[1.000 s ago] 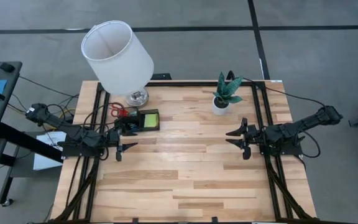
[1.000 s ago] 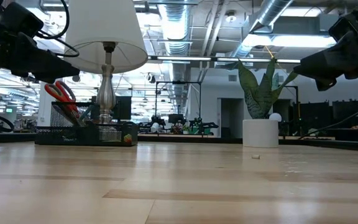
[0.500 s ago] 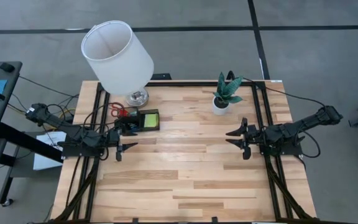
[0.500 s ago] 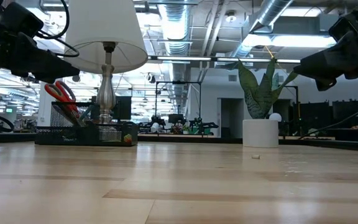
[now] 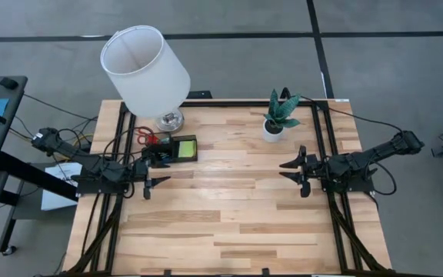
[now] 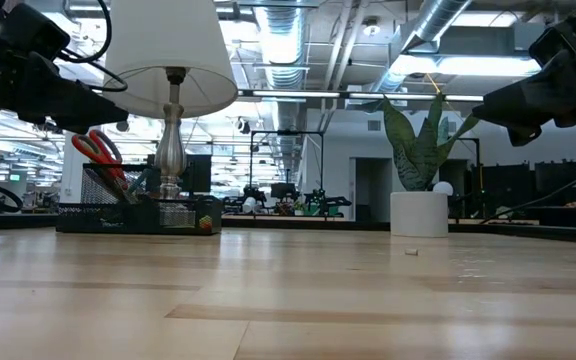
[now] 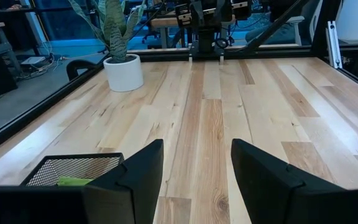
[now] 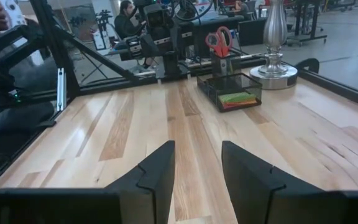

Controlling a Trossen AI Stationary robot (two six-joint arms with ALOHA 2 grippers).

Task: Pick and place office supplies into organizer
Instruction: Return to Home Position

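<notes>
The black mesh organizer (image 5: 169, 150) stands at the table's far left, beside the lamp's base. Red-handled scissors (image 8: 219, 41) stand upright in its tall cup, and a lime-green sticky-note pad (image 5: 183, 148) lies in its tray. No other supplies show on the table. My left gripper (image 5: 158, 172) hovers open just near of the organizer, above the table, with nothing between its fingers. Its wrist view shows the mesh tray (image 7: 73, 169) close by. My right gripper (image 5: 282, 170) hovers open at the table's right, pointing toward the left, also with nothing between its fingers.
A lamp with a white shade (image 5: 144, 69) and silver base (image 5: 169, 120) stands at the far left. A small potted plant (image 5: 277, 119) sits at the far edge, right of the middle. Bare wood (image 5: 221, 208) lies between the arms and toward the near edge. People show in the room beyond.
</notes>
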